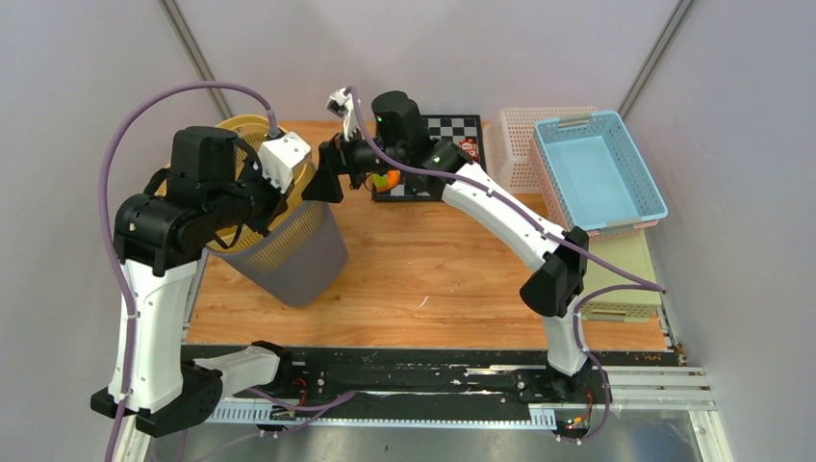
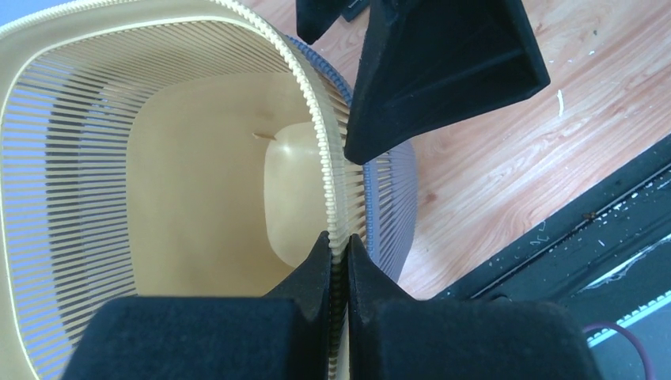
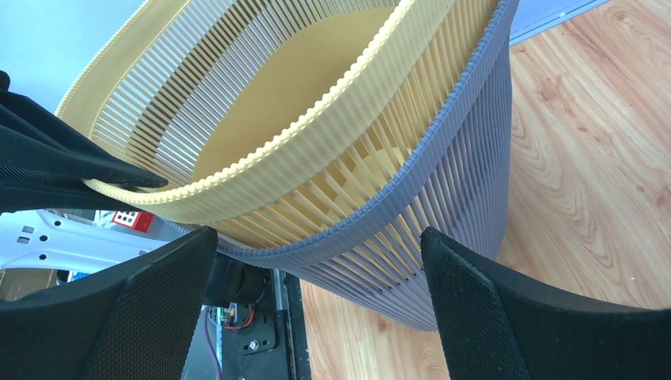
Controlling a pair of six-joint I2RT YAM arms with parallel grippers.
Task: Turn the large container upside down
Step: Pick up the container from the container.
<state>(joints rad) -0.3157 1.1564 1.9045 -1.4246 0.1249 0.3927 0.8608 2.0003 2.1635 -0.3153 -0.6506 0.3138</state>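
A grey slatted basket (image 1: 303,255) leans on the wooden table with a yellow slatted basket (image 1: 241,130) nested inside it and raised partly out. My left gripper (image 2: 339,249) is shut on the yellow basket's rim (image 2: 320,134); the grey basket (image 2: 396,198) lies just outside it. In the top view the left gripper (image 1: 274,207) sits at the baskets' near-right rim. My right gripper (image 3: 318,237) is open, its fingers spread either side of the grey basket's rim (image 3: 467,158), below the yellow rim (image 3: 316,127). In the top view the right gripper (image 1: 322,183) is at the baskets' far-right edge.
A chessboard (image 1: 452,130) and a small orange object (image 1: 385,180) lie behind the right wrist. A pink basket (image 1: 524,144) and a blue basket (image 1: 601,173) stand at the back right, above a beige box (image 1: 621,274). Bare wooden table (image 1: 433,279) lies in front.
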